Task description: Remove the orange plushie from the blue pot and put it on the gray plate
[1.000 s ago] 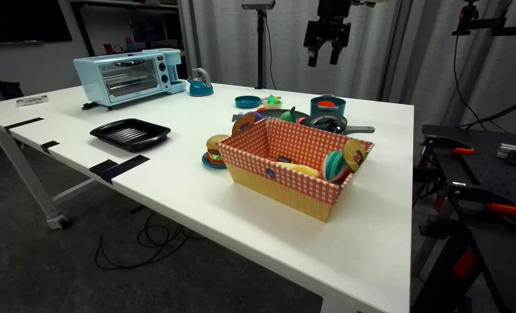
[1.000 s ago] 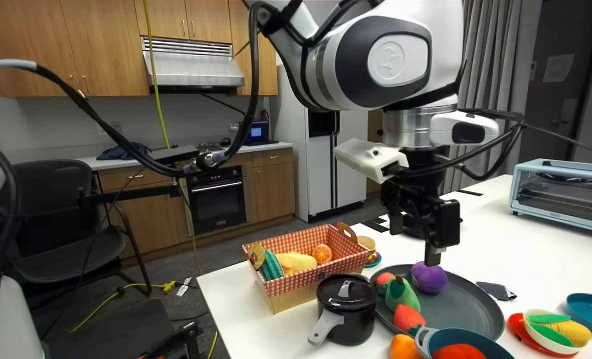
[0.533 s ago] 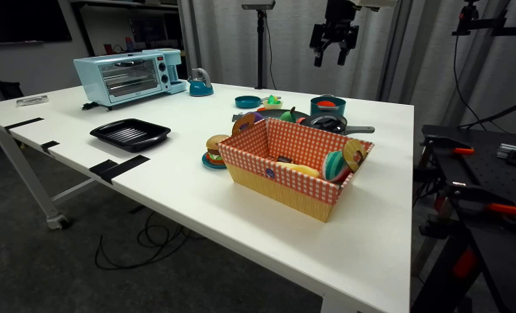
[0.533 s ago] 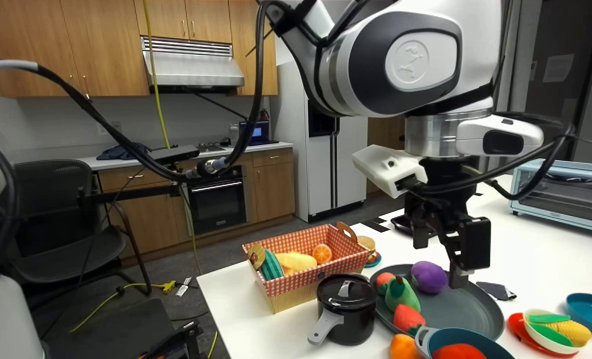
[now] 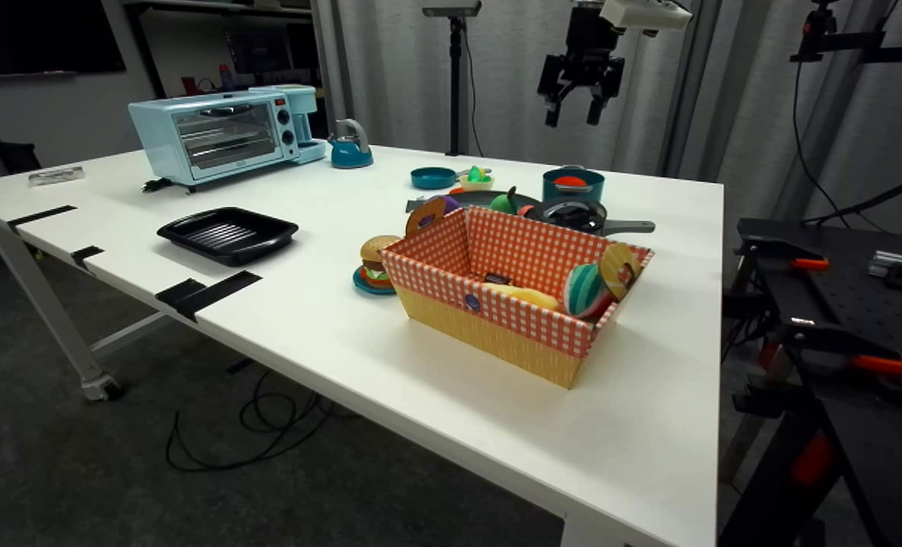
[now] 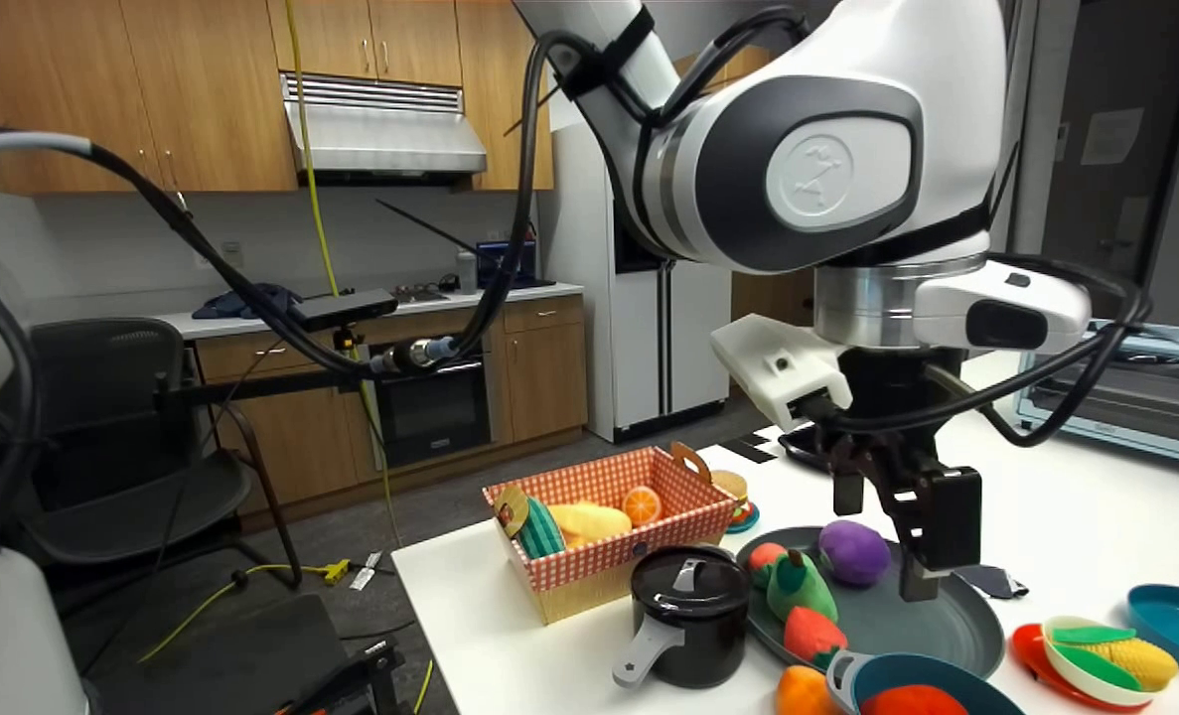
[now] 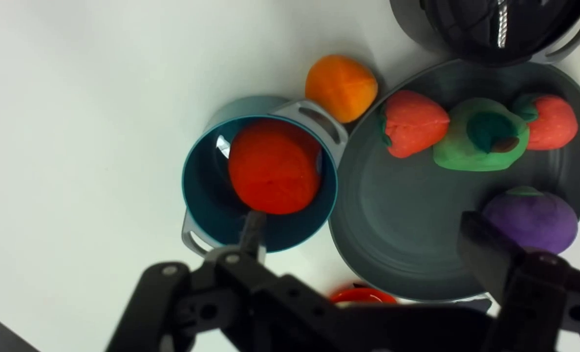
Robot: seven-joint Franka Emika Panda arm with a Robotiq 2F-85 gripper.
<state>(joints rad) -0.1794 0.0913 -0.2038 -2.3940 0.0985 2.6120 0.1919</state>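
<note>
A: Status?
B: In an exterior view, Robotiq gripper (image 5: 573, 118) is hanging at 12 o'clock of the teal pot (image 5: 551, 188), jaws standing apart.
A: Next?
B: In an exterior view, gray plate (image 6: 961, 621) is lying at the pot's 11 o'clock.
A: Wrist view?
B: Orange-red plushie (image 7: 275, 168) is sitting in the pot, toward 1 o'clock; purple eggplant plush (image 7: 539, 215) is occupying the plate's 4 o'clock.

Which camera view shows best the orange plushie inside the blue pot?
The wrist view: it looks down into the blue pot, so almost the whole upper side of the orange plushie is visible. In an exterior view, the plushie shows only its top over the rim. In an exterior view, the picture's bottom edge crops the plushie.
</note>
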